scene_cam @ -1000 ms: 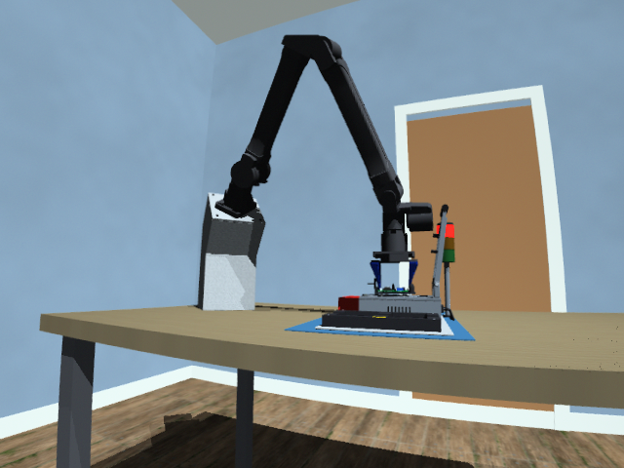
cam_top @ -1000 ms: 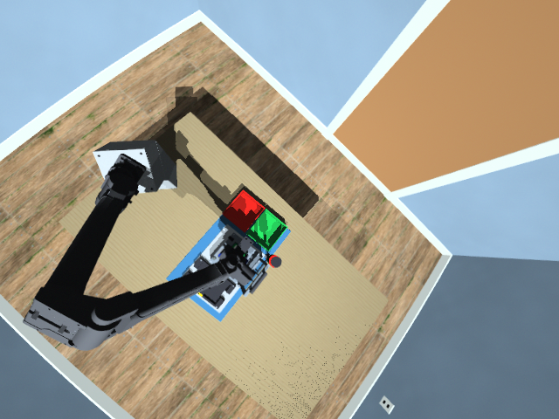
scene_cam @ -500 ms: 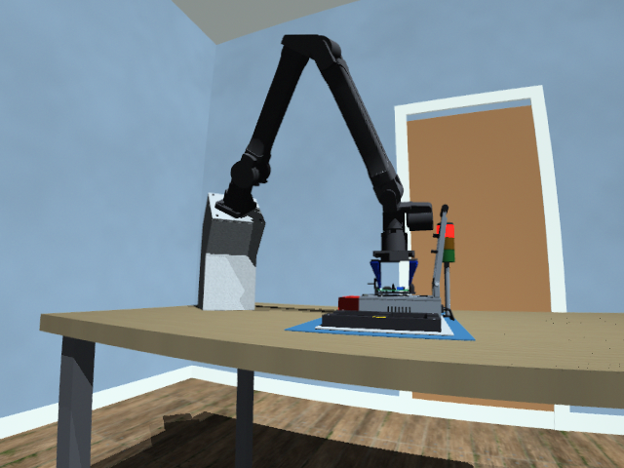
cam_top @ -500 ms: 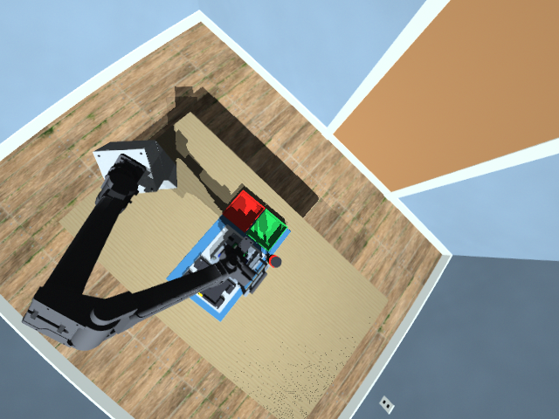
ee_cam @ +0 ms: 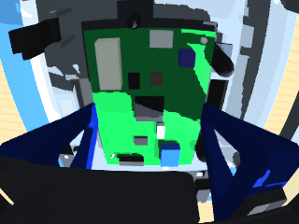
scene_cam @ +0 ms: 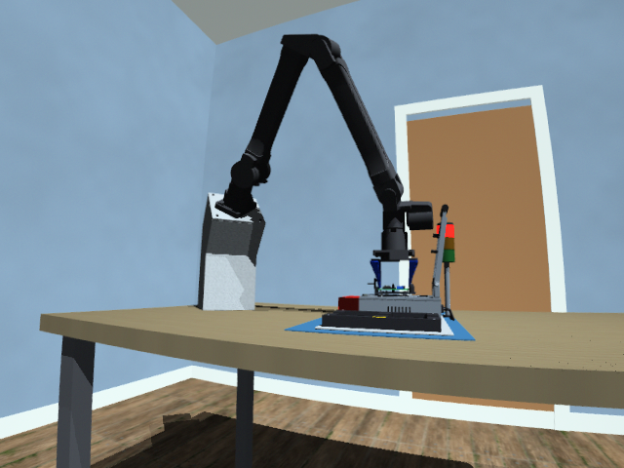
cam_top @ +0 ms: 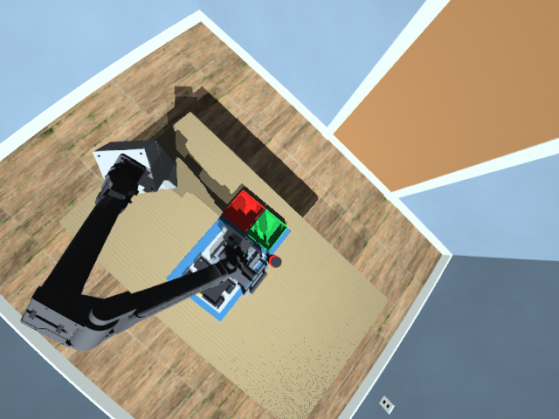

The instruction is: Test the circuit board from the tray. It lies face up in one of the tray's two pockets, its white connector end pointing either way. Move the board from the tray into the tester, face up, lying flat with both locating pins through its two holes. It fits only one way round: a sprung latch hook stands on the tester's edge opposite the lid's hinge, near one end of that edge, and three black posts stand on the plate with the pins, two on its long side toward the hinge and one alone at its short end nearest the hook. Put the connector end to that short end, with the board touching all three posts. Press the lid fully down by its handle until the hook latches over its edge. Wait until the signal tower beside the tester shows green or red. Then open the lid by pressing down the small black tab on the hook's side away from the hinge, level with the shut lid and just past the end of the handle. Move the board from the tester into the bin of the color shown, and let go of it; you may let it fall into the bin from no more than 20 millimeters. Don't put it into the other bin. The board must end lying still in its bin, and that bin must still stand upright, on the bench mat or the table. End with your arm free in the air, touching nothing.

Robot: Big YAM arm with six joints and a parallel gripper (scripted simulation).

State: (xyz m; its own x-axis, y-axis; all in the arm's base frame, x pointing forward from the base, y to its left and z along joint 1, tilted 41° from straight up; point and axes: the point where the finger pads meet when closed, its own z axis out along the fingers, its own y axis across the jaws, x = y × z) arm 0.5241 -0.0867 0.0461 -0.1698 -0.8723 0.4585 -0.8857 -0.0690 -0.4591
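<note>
The green circuit board point(ee_cam: 152, 93) lies face up between my blue fingers, over the tester's pale plate point(ee_cam: 249, 44). My gripper point(ee_cam: 149, 110) is shut on the board's two long edges. The board's whitish connector point(ee_cam: 108, 63) is at the far end, near a single black post point(ee_cam: 134, 21). Two more black posts point(ee_cam: 220, 63) stand along its right side. In the exterior view the gripper point(scene_cam: 394, 276) points straight down at the grey tester point(scene_cam: 398, 303), with the board point(scene_cam: 398, 288) at its top. The lid point(scene_cam: 439, 252) stands open. The signal tower point(scene_cam: 447, 240) shows red.
The red bin point(cam_top: 244, 208) and green bin point(cam_top: 267, 229) stand side by side just beyond the tester. The black tray point(scene_cam: 382, 321) sits in front of the tester on the blue mat point(scene_cam: 377, 332). The arm's grey base point(scene_cam: 229, 256) stands at the table's far left.
</note>
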